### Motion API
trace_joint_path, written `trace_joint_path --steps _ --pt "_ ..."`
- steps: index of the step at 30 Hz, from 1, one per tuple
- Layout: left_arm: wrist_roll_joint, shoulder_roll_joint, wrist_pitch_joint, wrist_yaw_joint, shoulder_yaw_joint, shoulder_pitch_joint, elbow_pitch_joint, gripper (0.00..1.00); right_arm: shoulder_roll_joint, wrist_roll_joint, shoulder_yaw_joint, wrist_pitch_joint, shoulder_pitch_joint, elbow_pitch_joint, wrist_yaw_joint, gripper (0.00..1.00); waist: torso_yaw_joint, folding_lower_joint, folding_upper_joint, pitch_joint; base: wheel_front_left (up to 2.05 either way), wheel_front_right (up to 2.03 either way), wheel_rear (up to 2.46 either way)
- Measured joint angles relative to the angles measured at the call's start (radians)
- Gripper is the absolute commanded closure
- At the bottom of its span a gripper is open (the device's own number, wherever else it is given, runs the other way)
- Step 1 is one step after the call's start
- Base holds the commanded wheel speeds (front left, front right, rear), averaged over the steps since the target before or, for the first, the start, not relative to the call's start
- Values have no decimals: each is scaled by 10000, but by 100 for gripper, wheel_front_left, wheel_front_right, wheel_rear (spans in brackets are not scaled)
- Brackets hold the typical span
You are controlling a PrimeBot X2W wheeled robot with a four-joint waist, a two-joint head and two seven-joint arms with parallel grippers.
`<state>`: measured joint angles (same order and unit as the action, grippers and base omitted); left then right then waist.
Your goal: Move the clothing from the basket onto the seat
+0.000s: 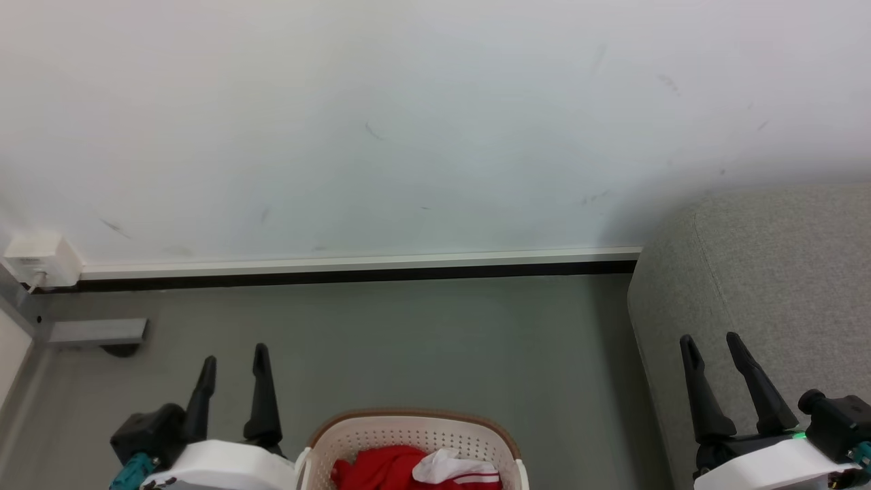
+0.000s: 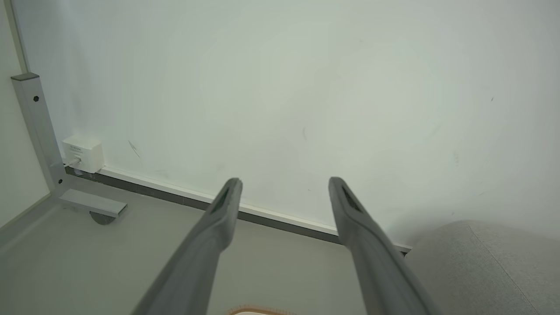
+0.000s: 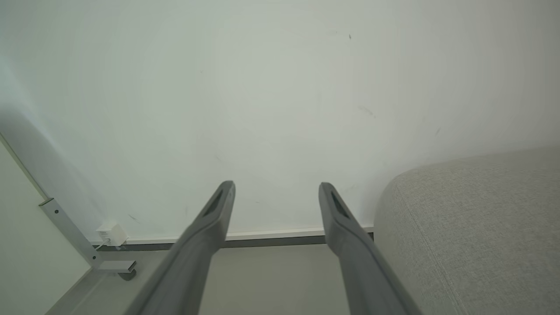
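- The bright red soft garment with white sleeve panels (image 1: 391,469) lies bunched inside the cream perforated plastic basket with a brown rim (image 1: 408,416). The basket stands on the grey floor (image 1: 442,333) at the bottom edge of the head view, so much of the cloth is cut off.
- The left gripper (image 1: 235,354) hangs just left of the basket with its two dark fingers spread wide and nothing between them.
- The right gripper (image 1: 710,339) is equally wide open and empty, in front of the rounded side of the large light grey upholstered sofa (image 1: 782,272).
- No part of the garment is on the seat, so the transfer looks not yet begun.
- Risk: pinching only a sleeve would probably leave the rest trailing; it could catch the rim and tip or drag the light basket.
- Risk: with the pile half out of frame, a reach may close on the basket wall instead.
- Risk: the right arm is near the sofa and could brush it when swinging.
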<state>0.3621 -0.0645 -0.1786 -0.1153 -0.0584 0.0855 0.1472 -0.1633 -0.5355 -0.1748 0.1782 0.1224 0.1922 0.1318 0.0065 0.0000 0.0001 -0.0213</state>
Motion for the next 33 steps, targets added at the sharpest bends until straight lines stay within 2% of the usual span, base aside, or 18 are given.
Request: trace_joint_path --steps 33 --pt "-2709 58 -694 -351 -169 -37 -184 0 -182 2299 -374 696 -1 -251 0 0 97 0 0 -8 0 0 0"
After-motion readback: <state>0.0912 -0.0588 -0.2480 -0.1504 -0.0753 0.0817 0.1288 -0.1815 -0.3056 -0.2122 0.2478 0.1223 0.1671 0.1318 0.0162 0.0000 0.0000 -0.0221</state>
